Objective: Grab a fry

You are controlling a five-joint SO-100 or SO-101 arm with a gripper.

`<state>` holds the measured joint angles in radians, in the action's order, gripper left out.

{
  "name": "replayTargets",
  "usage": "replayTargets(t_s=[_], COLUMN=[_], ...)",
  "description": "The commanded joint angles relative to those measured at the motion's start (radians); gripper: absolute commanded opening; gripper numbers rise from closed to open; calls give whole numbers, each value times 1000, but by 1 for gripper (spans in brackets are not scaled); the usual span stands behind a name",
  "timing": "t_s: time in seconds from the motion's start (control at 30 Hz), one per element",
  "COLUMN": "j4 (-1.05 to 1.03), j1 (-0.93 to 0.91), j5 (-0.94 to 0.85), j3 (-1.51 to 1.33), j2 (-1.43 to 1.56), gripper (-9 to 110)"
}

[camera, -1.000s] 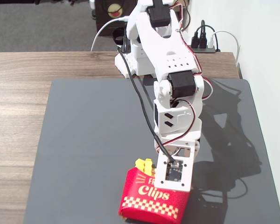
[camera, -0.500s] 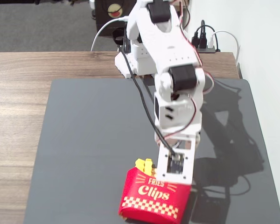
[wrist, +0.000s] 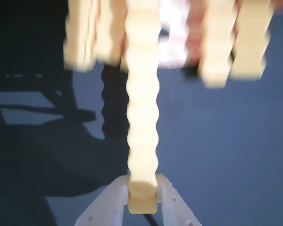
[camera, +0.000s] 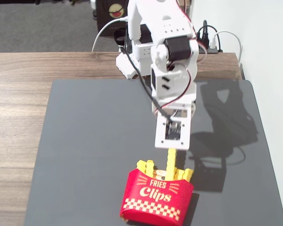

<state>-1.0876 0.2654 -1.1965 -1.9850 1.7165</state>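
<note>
Gripper (wrist: pixel 142 200) is closed on one end of the fry (wrist: pixel 142 108), both fingers touching it. In the fixed view the fry (camera: pixel 171 159) points lengthwise from the gripper (camera: pixel 171 149) toward the red carton (camera: pixel 156 197), where other fries (camera: pixel 145 166) stand close beside it.

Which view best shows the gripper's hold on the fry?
The wrist view: the fry sits clamped at its near end between the gripper fingers. In the fixed view the fry only pokes out below the arm toward the red carton; the fingers are hidden.
</note>
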Motion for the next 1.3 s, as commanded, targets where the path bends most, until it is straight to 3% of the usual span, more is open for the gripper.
replayTargets(t_s=[0.0,0.37,0.6,0.97,1.27], j4=[2,-201,-336,-397,-422], j1=[31,75,-81,-325,-337], j5=[17,29,-95,-379,-417], j3=[-95,-341,-387,-348,-322], j2=[164,592,796,851,871], gripper=[1,1,1,1,1])
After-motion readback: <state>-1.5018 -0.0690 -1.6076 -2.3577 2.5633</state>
